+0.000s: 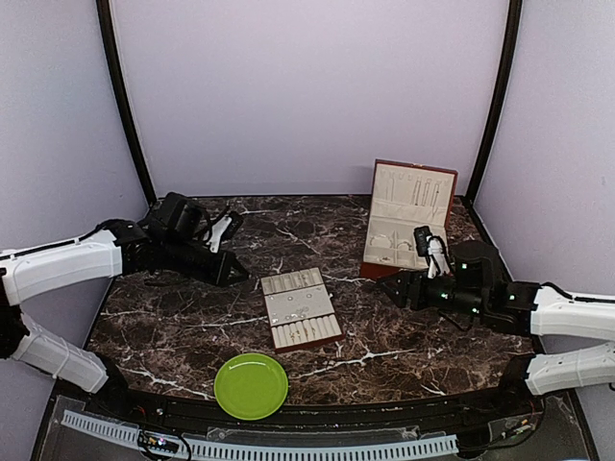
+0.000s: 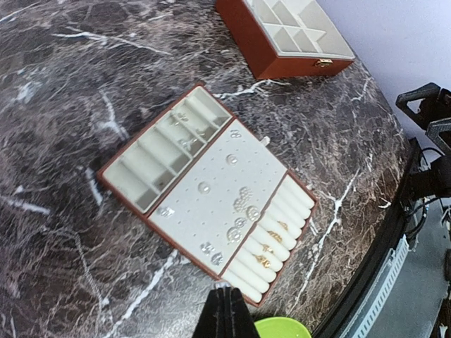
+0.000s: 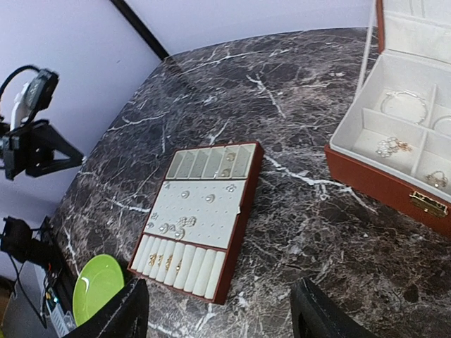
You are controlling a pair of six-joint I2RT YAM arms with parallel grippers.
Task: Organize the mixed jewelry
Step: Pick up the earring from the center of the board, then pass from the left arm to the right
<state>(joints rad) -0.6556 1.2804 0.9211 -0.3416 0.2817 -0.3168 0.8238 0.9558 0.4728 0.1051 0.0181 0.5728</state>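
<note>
The mixed jewelry shows as silvery studs (image 2: 243, 204) on the middle panel of the flat cream-lined tray (image 2: 127, 184), small gold rings (image 2: 268, 248) in its rolls, and chains (image 3: 392, 146) inside the open box (image 3: 380, 184). The tray lies mid-table (image 1: 275, 340). My left gripper (image 1: 233, 268) hangs left of the tray. Its fingers (image 2: 227, 313) are pressed together, and I make out nothing between them. My right gripper (image 1: 392, 285) is right of the tray, in front of the box. It (image 3: 222, 317) is partly open and empty.
A green plate (image 1: 251, 385) sits at the near edge in front of the tray; it also shows in the wrist views (image 2: 282, 328) (image 3: 95, 285). The reddish-brown box (image 1: 408, 219) stands open at back right, its lid upright. Lilac walls enclose the table.
</note>
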